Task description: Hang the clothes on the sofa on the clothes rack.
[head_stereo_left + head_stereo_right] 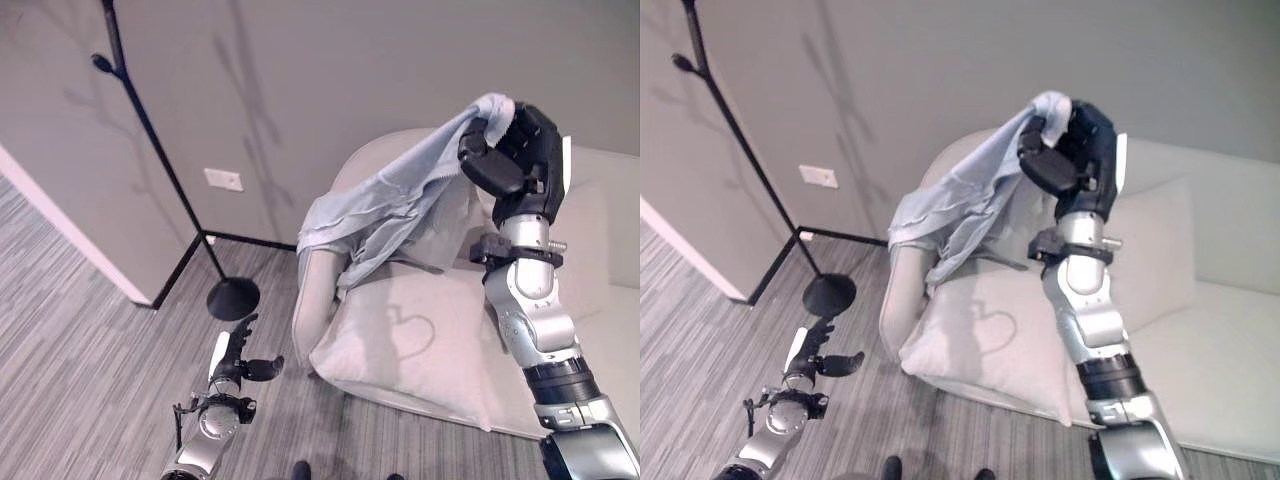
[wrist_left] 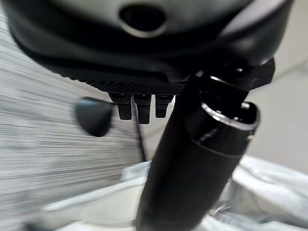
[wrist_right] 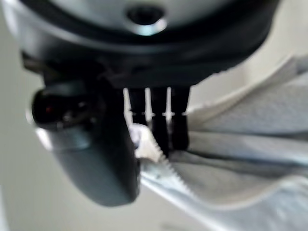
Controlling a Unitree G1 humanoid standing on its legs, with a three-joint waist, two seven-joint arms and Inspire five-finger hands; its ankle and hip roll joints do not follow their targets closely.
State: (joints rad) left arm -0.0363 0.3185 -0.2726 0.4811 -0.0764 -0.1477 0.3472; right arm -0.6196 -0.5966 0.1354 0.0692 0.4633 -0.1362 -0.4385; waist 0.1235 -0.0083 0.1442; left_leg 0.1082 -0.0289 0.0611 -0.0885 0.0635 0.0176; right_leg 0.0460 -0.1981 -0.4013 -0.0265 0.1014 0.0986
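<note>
Gripping a pale blue shirt (image 1: 395, 205) at upper right, the right hand (image 1: 515, 150) lifts it above the sofa (image 1: 600, 300); the left hand (image 1: 238, 355), fingers relaxed, hangs lower left near the rack (image 1: 160, 160).

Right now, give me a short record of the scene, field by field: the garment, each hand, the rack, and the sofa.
garment: pale blue shirt, lifted by one end, the rest draping down over the sofa arm
right hand: right hand raised high, fingers curled round the shirt's top edge
left hand: left hand low over the striped carpet, fingers relaxed, holding nothing
rack: black clothes rack with a round base, standing by the wall, to the left of the sofa, nothing on it
sofa: light grey sofa with a cushion
task state: shirt not yet hung
</note>
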